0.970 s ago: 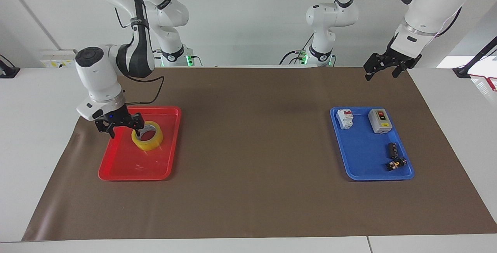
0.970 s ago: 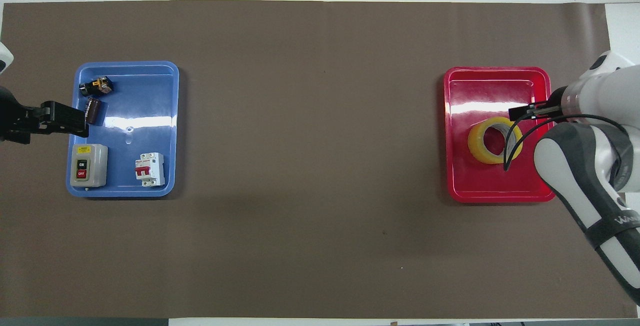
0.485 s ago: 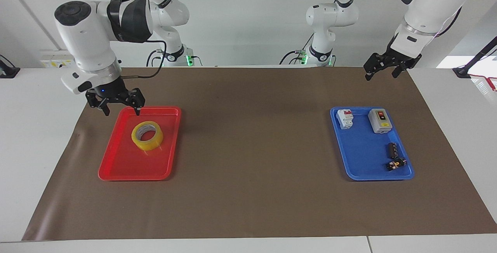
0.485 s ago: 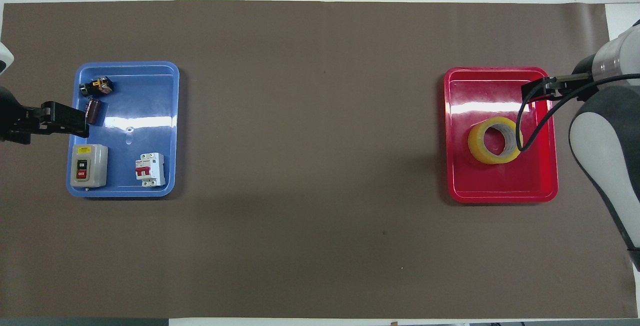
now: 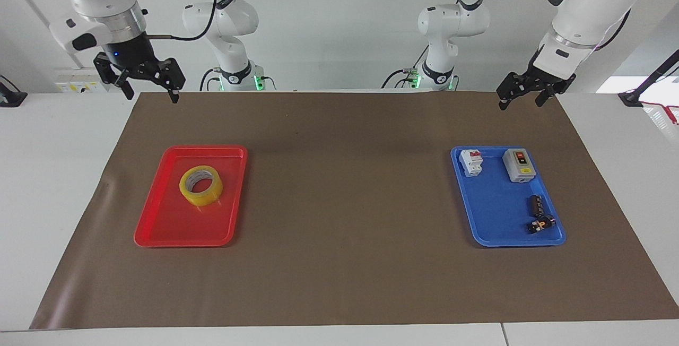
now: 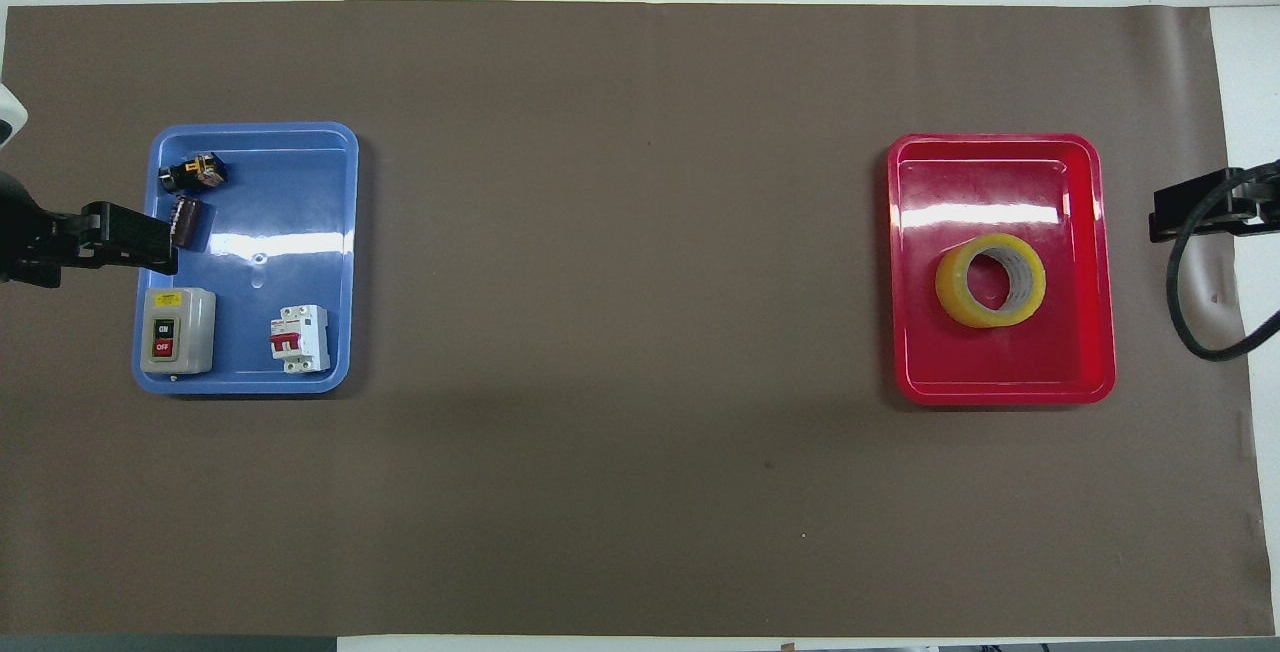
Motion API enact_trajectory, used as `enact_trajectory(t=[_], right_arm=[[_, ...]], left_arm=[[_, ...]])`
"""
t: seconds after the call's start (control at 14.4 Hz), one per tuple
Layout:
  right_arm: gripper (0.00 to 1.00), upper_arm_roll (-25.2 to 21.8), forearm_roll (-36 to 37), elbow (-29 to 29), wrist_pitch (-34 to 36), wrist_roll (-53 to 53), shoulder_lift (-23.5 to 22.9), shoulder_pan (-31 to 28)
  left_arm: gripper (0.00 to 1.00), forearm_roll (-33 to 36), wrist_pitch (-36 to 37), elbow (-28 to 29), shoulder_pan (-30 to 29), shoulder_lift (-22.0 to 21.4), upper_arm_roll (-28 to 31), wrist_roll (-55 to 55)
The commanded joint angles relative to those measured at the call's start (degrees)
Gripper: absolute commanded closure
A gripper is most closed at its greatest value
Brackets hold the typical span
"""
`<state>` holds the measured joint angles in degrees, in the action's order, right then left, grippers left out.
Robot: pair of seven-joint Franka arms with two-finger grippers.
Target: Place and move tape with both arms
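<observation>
The tape (image 5: pixel 201 185) (image 6: pixel 990 280), a yellow translucent roll with a white core, lies flat in the red tray (image 5: pixel 175 232) (image 6: pixel 1000 384) at the right arm's end of the table. High up, my right gripper (image 5: pixel 151 95) (image 6: pixel 1165 215) hangs open and empty over the mat's edge at the right arm's end, well clear of the tray. My left gripper (image 5: pixel 520 104) (image 6: pixel 140 244) waits open and empty above the mat's edge at the left arm's end, holding nothing.
A blue tray (image 5: pixel 493 224) (image 6: pixel 300 182) at the left arm's end holds a white breaker (image 5: pixel 471 162), a grey on/off switch box (image 5: pixel 518 165), a small black cylinder (image 5: pixel 535 204) and a black-yellow part (image 5: pixel 541 224). A brown mat (image 5: pixel 345 202) covers the table.
My right gripper has lifted away from the tape in the red tray and drawn out toward the mat's side edge, empty. The tape stayed in place. The left arm has not moved.
</observation>
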<state>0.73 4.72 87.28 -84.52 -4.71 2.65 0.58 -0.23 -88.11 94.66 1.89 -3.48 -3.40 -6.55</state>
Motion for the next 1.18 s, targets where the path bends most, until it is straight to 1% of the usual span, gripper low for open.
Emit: enact_trajectory(t=[0.0, 0.14, 0.28, 0.35, 0.62, 0.9, 1.11], right_arm=[[0.0, 0.4, -0.3, 1.4, 0.1, 0.2, 0.4, 0.0], [0.0, 0.4, -0.6, 1.6, 0.1, 0.7, 0.4, 0.4], [0.0, 0.3, -3.3, 1.9, -0.4, 2.4, 0.6, 0.4], [0.0, 0.3, -3.5, 3.1, -0.7, 2.8, 0.9, 0.4], [0.0, 0.3, -2.6, 3.5, -2.1, 5.3, 1.2, 0.4], [0.0, 0.0, -3.2, 3.0, -2.3, 5.6, 0.9, -1.0], [0.0, 0.0, -2.9, 3.2, -2.3, 5.5, 1.0, -0.5]], left_arm=[[0.0, -1.2, -1.0, 1.3, -0.6, -1.2, 0.0, 0.5], [0.0, -1.2, -1.1, 1.3, -0.6, -1.2, 0.0, 0.5], [0.0, -1.2, -1.1, 1.3, -0.7, -1.2, 0.0, 0.5], [0.0, -1.2, -1.1, 1.3, -0.6, -1.2, 0.0, 0.5], [0.0, -1.2, -1.0, 1.3, -0.7, -1.2, 0.0, 0.5], [0.0, -1.2, -1.0, 1.3, -0.6, -1.2, 0.0, 0.5], [0.0, -1.2, -1.1, 1.3, -0.6, -1.2, 0.0, 0.5]])
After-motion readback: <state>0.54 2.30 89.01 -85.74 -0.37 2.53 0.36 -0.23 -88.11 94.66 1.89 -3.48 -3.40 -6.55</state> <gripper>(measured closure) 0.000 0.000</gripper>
